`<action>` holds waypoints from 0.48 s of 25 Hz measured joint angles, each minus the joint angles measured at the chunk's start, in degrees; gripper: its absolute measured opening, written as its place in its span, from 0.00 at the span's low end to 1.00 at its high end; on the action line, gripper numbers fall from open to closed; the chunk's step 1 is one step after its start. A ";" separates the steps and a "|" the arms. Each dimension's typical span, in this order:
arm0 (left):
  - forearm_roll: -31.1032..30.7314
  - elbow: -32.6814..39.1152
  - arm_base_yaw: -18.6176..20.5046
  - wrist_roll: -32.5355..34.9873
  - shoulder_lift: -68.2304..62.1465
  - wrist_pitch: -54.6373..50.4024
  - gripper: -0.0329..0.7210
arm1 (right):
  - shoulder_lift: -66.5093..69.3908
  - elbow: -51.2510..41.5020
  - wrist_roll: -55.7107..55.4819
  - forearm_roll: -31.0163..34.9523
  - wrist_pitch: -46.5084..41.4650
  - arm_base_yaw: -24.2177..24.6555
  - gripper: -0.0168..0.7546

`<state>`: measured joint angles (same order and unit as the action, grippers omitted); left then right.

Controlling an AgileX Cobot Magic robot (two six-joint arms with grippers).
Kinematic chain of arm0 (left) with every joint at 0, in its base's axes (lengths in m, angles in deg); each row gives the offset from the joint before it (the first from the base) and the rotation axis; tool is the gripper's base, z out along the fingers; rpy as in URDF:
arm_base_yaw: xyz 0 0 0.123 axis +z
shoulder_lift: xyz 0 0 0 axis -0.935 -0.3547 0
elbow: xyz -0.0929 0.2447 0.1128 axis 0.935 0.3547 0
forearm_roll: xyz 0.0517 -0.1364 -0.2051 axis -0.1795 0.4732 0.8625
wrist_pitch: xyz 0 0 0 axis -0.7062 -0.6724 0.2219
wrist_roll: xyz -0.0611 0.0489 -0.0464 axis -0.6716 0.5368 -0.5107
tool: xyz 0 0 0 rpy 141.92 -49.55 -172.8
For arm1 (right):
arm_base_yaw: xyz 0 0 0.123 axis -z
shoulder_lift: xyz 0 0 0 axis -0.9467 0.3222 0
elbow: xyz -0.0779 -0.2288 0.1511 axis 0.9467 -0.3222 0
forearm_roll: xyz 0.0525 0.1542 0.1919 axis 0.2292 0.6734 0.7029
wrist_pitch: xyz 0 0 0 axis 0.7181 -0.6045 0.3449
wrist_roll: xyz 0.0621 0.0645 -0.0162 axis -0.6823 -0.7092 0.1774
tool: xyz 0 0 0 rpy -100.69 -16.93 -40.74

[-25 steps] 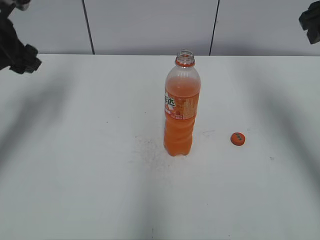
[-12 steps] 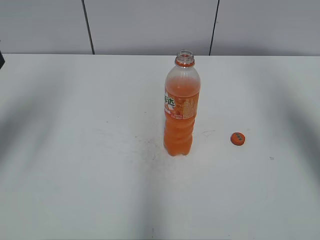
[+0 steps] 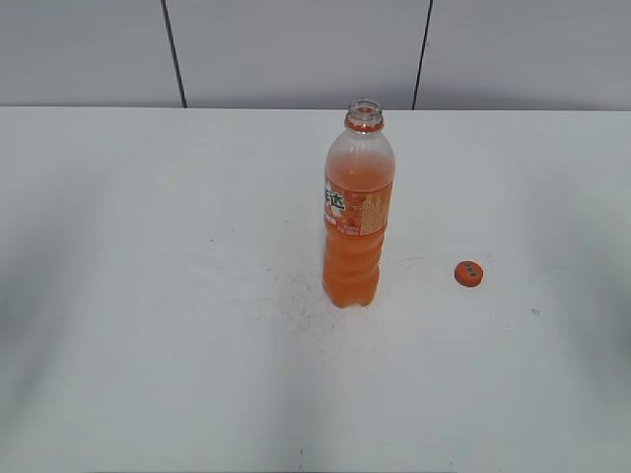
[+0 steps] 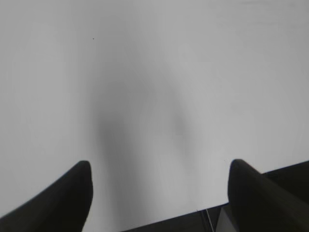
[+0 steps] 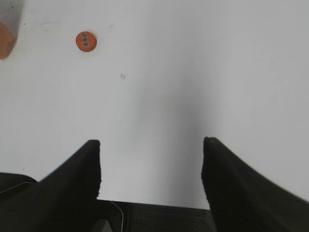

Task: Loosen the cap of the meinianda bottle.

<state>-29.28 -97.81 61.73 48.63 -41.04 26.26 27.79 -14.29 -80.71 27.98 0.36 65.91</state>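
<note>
The meinianda bottle (image 3: 359,217) stands upright in the middle of the white table, its neck open with no cap on it. The orange cap (image 3: 468,273) lies flat on the table to the bottle's right; it also shows in the right wrist view (image 5: 86,41), with a sliver of the bottle (image 5: 6,41) at the left edge. Neither gripper shows in the exterior view. My left gripper (image 4: 159,166) is open and empty above bare table near its edge. My right gripper (image 5: 150,145) is open and empty, well back from the cap.
The white table (image 3: 148,296) has faint scuff marks near the bottle's base. A grey panelled wall (image 3: 296,49) runs behind it. The table's front edge shows in both wrist views (image 4: 183,215) (image 5: 154,205).
Both arms have withdrawn from the exterior view: one second ago they showed at the upper left and upper right corners, now neither shows. The bottle and cap have not moved.
</note>
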 joint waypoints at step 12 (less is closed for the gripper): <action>1.48 13.65 0.00 -4.91 29.66 -6.18 0.71 | -20.54 -19.65 0.13 0.14 -0.24 0.00 0.66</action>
<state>-27.80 -84.17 61.73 43.72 -11.37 20.08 7.25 -33.94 -80.58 28.12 0.12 65.91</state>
